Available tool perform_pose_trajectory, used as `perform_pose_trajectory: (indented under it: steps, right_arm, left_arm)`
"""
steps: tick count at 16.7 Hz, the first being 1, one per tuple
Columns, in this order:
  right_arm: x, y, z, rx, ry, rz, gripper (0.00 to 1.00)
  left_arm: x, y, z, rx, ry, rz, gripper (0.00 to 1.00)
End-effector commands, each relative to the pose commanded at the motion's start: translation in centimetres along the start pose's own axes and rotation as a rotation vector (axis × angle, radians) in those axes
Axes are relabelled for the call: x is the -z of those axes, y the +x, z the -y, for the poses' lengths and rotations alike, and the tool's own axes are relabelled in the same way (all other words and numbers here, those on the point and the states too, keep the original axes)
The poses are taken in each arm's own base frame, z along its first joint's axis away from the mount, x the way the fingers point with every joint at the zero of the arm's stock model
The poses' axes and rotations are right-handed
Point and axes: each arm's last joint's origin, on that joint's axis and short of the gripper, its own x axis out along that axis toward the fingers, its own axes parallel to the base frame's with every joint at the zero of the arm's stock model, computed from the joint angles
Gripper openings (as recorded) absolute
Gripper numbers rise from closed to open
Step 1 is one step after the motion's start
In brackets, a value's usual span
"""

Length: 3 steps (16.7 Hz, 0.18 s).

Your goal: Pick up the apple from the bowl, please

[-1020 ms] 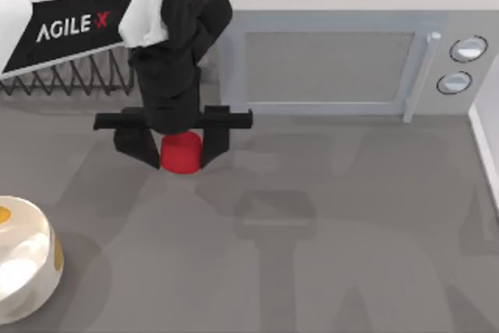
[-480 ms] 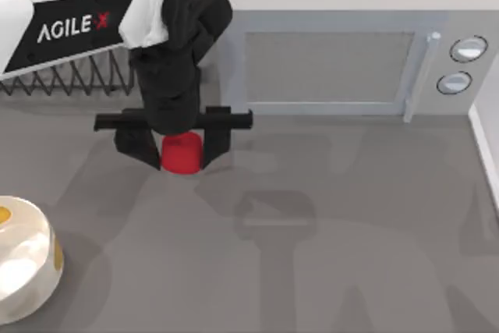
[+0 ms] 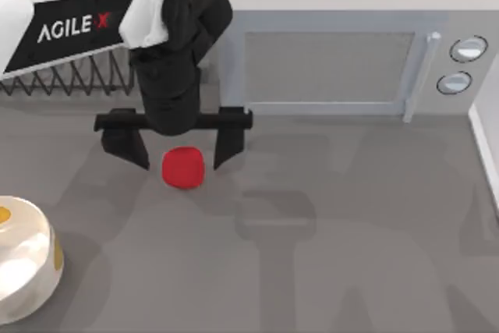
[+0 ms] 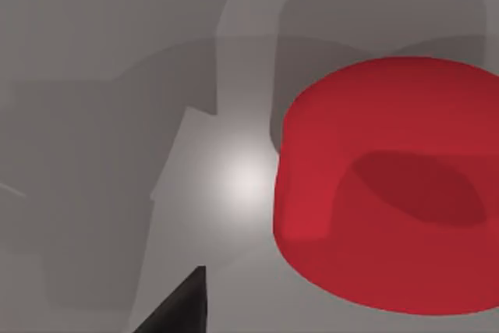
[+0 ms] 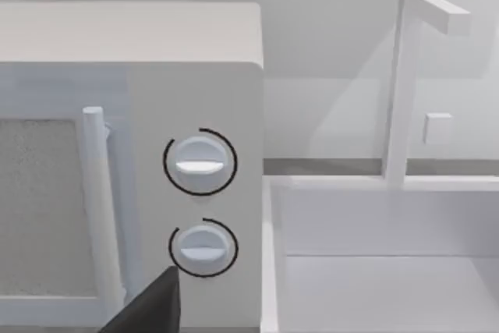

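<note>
A grey table (image 3: 351, 255) seen from above. The left arm, white with a black wrist and the AgileX name on it, reaches in from the upper left. Its left gripper (image 3: 181, 152) points down at the table, with its two black fingers (image 3: 129, 146) spread wide apart, one on each side of the apple (image 3: 183, 167). The apple is a small bright-red rounded thing lying on the bare table, between the fingertips and slightly nearer the viewer's edge than they are. A gap of grey table shows on both sides of it, so neither finger touches it and the gripper holds nothing.

In the left wrist view the apple (image 4: 390, 193) appears large and close, resting on the table with a shallow dip in its upper face, and a dark finger tip juts in beside it, apart from it.

The bowl (image 3: 27, 259), round, glossy and cream-white with a small yellow mark, sits at the table's lower left edge, well apart from the apple and the gripper.

A pale microwave (image 3: 335, 60) with a vertical handle and two round knobs (image 3: 468, 48) stands along the back of the table, right of the arm. A black wire rack (image 3: 62, 79) shows behind the arm at the left.

The right wrist view faces the microwave's knobs (image 5: 199, 163) and a white sink with a tall tap (image 5: 405, 83) beside it; whether the right gripper is spread or closed cannot be told.
</note>
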Motion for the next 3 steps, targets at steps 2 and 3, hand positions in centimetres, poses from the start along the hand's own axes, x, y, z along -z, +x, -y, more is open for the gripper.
perform_pose_trajectory:
  steps: [2, 3]
  right_arm:
    - [0.00, 0.00, 0.00, 0.000, 0.000, 0.000, 1.00]
    - [0.00, 0.00, 0.00, 0.000, 0.000, 0.000, 1.00]
  left_arm:
    - [0.00, 0.00, 0.00, 0.000, 0.000, 0.000, 1.00]
    - [0.00, 0.00, 0.00, 0.000, 0.000, 0.000, 1.00]
